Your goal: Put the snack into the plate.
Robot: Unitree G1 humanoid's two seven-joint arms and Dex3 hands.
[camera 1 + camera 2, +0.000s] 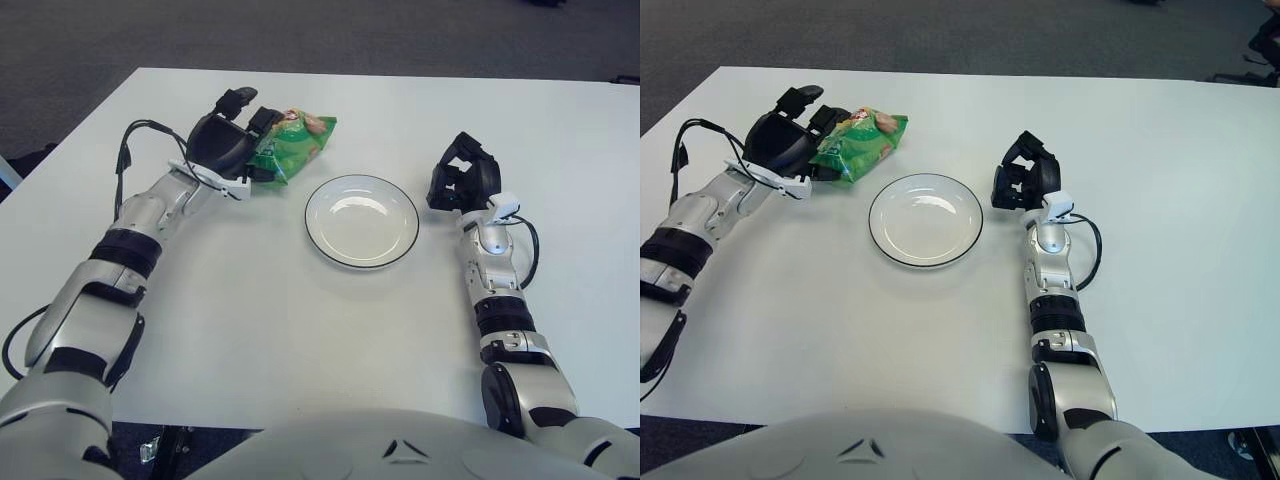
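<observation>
A green snack bag [297,146] lies tilted at the back left of the white table, just left of and behind the plate. My left hand [228,140] is at the bag's left end, with its fingers [826,117] open and spread at that end. The white plate [325,234] with a dark rim sits at the table's middle and holds nothing. My right hand [461,176] shows just right of the plate, fingers loosely bent, holding nothing.
The white table [300,340] extends well past the plate on all sides. Dark carpet floor [330,30] lies beyond the far edge. A black cable [128,150] loops off my left wrist.
</observation>
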